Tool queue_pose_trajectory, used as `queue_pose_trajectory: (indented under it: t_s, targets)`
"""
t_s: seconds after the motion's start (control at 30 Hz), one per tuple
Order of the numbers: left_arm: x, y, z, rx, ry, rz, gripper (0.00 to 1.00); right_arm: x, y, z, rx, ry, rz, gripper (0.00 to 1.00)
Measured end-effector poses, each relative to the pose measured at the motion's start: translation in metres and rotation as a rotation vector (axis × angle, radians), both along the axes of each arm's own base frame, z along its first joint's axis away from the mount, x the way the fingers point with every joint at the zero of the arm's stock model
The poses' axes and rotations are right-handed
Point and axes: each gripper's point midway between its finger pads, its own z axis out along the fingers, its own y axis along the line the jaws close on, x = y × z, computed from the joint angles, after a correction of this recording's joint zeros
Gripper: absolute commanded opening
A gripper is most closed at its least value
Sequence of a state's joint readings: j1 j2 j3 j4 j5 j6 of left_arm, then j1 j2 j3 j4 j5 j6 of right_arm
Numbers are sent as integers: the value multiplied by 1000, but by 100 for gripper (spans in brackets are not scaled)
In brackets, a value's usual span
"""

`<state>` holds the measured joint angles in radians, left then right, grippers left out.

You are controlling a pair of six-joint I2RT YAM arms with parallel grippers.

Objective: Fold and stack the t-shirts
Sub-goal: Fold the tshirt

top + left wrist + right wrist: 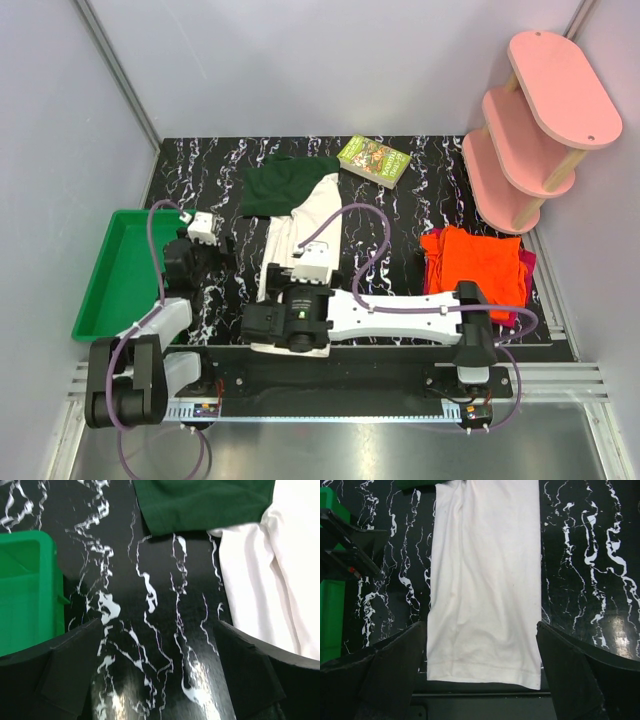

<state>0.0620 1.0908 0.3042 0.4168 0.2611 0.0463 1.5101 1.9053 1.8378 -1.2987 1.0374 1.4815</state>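
T-shirt (315,205), cream, lies flat on table (420,200), R of green tray (100,290).

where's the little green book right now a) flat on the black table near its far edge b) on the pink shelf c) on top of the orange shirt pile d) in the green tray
a, the book lies flat on the black table near its far edge, just beyond and to the right of the cream-white shirt.

No lettering is reading clearly anywhere. The small green book (373,160), lying well beyond the right gripper (480,672), is showing a cover too small to read. The cream-white t-shirt (485,580) beneath that claw is showing only plain cloth.
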Motion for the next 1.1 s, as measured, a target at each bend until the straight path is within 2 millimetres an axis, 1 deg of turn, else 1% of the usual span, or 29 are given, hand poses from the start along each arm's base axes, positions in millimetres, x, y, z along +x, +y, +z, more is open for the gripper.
queue_pose_trajectory:
  t_s: [0.07, 0.17, 0.23, 0.27, 0.37, 0.4, 0.47, 0.53, 0.63, 0.73, 0.8, 0.87, 0.9, 0.97, 1.03, 1.1]
  targets:
    - [3, 1, -2, 0, -29, 4, 99, -1, -12, 5, 11, 1, -9, 100]
    - [19, 4, 8, -2, -111, 27, 99, -2, -32, 13, 30, 4, -20, 100]
    - [24, 6, 10, -1, -186, 37, 99, -3, -41, 20, 42, 4, -23, 100]
    - [22, 6, 6, -2, -196, 39, 99, -3, -42, 23, 51, 3, -24, 100]
    - [11, 4, -22, -5, -138, 36, 99, -3, -45, 31, 70, -1, -21, 100]
    - [11, 3, -22, -4, -137, 33, 99, -2, -46, 32, 70, -3, -20, 100]
    - [18, 2, -15, -2, -156, 28, 99, 1, -49, 36, 60, -18, -21, 100]
    - [26, 2, -3, 0, -195, 25, 99, 6, -52, 37, 45, -25, -24, 100]
    - [31, 2, 5, 1, -218, 25, 99, 23, -64, 40, 20, -49, -61, 100]
    - [31, 2, 5, 1, -219, 25, 99, 39, -86, 39, -8, -82, -112, 100]
    - [31, 2, 5, 1, -220, 25, 99, 48, -110, 37, -31, -113, -152, 100]
    - [31, 2, 5, 1, -220, 25, 99, 52, -130, 36, -53, -134, -176, 100]
    - [31, 2, 5, 1, -220, 25, 99, 54, -144, 35, -90, -148, -178, 100]
    - [31, 2, 5, 1, -220, 26, 99, 56, -165, 33, -171, -150, -161, 100]
    - [31, 2, 5, 1, -220, 26, 99, 60, -178, 29, -225, -146, -143, 100]
    - [31, 2, 5, 2, -220, 26, 99, 65, -184, 25, -260, -137, -128, 100]
